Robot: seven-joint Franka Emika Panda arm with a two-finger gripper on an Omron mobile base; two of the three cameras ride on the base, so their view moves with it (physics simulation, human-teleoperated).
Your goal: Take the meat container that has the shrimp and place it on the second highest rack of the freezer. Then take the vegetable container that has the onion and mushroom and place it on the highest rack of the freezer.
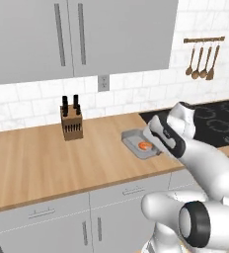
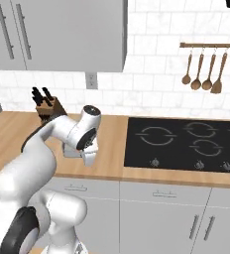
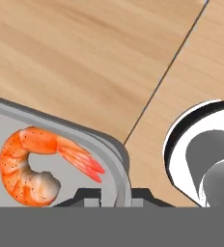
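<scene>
pincer [image 3: 115,198] clamped tight on the grey tray's rim [image 3: 118,159], shrimp [image 3: 34,166] curled inside, tray sat on wooden table [image 1: 47,158].

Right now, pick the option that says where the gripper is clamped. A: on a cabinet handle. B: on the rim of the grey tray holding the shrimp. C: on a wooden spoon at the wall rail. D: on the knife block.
B: in the hand view the gripper is shut on the rim of the grey tray, beside the shrimp.
</scene>
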